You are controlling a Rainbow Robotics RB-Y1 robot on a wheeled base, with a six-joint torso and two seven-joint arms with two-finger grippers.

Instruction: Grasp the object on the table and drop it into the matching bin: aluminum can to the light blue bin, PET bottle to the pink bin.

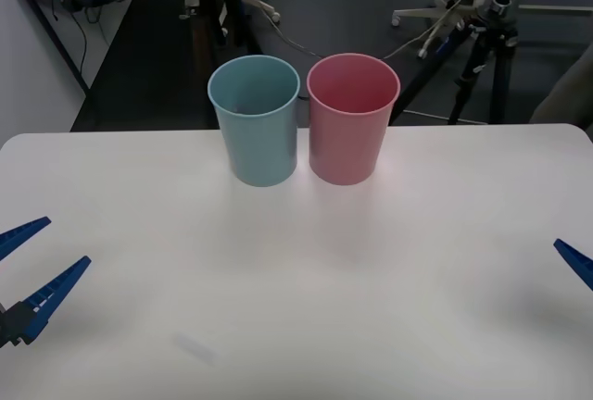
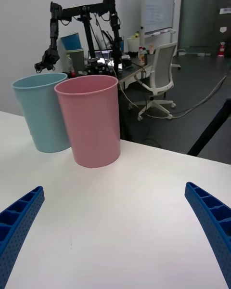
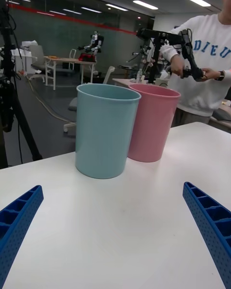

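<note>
blue ribbed fingers of the left gripper [image 1: 28, 270] reach in low over the near left edge of the large flat white table [image 1: 306, 280], splayed wide with nothing between them. from its wrist camera the two fingers [image 3: 207, 221] sit far apart at the corners, aimed across the bare top toward the bins.

opposite, at the table's right edge, the right gripper [image 2: 115, 231] hovers low over the surface as well; its wrist camera shows its fingers [image 2: 211, 221] equally spread and holding nothing, and one blue tip [image 1: 574, 261] pokes into the front view.

at the far middle of the table, the tall tapered light blue plastic bin [image 1: 255, 120] stands upright just beside the tall tapered pink plastic bin [image 1: 352, 118], light blue on the robot's left, pink on its right, their rims nearly touching. both grippers are well apart from the bins.

where the red can lies, i cannot tell.
</note>
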